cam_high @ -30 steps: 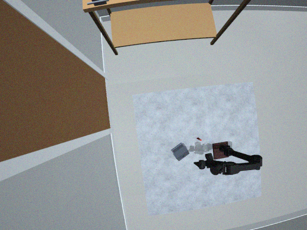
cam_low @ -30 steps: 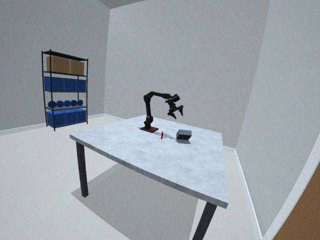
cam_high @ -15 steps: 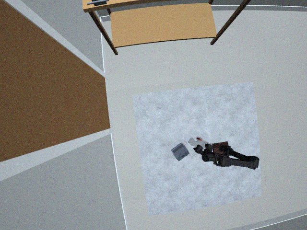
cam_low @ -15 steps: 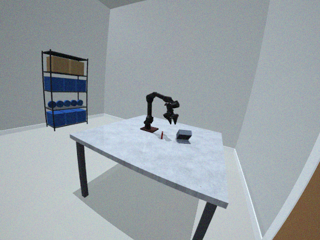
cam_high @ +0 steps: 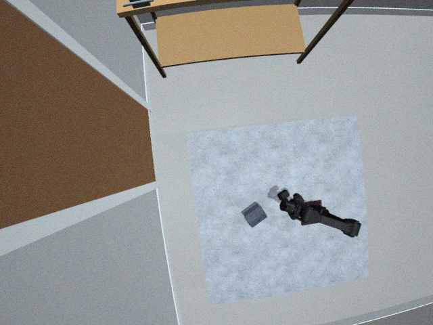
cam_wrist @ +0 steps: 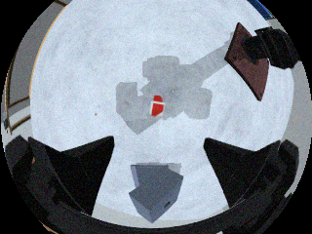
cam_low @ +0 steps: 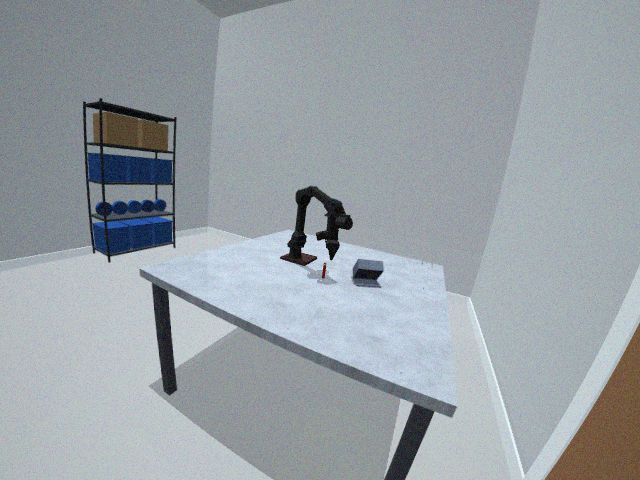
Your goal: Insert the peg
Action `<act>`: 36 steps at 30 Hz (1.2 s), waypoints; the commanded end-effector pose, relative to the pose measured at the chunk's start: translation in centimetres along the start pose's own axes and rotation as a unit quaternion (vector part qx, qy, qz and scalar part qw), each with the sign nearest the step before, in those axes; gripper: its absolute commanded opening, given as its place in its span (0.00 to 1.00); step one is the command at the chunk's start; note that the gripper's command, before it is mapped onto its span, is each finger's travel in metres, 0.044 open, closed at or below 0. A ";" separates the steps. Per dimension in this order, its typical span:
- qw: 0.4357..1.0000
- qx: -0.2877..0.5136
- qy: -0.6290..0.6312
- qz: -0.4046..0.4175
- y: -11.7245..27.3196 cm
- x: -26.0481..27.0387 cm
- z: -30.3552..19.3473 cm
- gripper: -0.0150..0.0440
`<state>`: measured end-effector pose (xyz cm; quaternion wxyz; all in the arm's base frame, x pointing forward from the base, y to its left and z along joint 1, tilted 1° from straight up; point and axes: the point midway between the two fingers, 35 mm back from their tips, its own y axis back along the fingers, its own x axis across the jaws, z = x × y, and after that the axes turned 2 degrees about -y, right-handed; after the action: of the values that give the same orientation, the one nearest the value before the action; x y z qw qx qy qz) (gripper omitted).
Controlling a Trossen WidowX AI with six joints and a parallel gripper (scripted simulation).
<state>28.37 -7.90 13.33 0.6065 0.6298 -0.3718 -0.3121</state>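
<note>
Evidently, going left to right in the exterior view, the red peg (cam_low: 323, 270) (cam_wrist: 157, 106) comes first, upright on the tabletop (cam_high: 244, 262) (cam_low: 289, 304) (cam_wrist: 73, 88). It looks slim, light and stiff, perhaps slightly slippery and easily tipped; a centred grip high on its shaft should leave the bottom end free. Next, the tool (cam_high: 289, 206) (cam_low: 332, 256) (cam_wrist: 160, 142) hangs above, spread wide, holding nothing. Rightmost sits the sloped panel (cam_high: 254, 214) (cam_low: 368, 268) (cam_wrist: 158, 187).

Red peg (cam_low: 324, 270) upright (slim thing), table (cam_low: 310, 299)
</note>
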 end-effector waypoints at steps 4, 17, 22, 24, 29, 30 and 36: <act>0.998 -0.035 -0.052 -0.019 -0.9 0.5 2.0 1.00; 0.998 -0.035 -0.052 -0.019 -2.1 0.6 2.1 1.00; 0.998 -0.035 -0.052 -0.019 -2.9 0.6 2.1 1.00; 0.998 -0.035 -0.052 -0.019 -3.2 0.6 2.1 1.00; 0.998 -0.035 -0.052 -0.019 -4.1 0.6 2.2 1.00; 0.998 -0.035 -0.052 -0.019 -4.2 0.6 2.2 1.00; 0.998 -0.035 -0.052 -0.019 -5.2 0.6 2.3 1.00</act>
<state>27.39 -9.62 8.77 0.5998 0.6009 -0.3812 -0.3659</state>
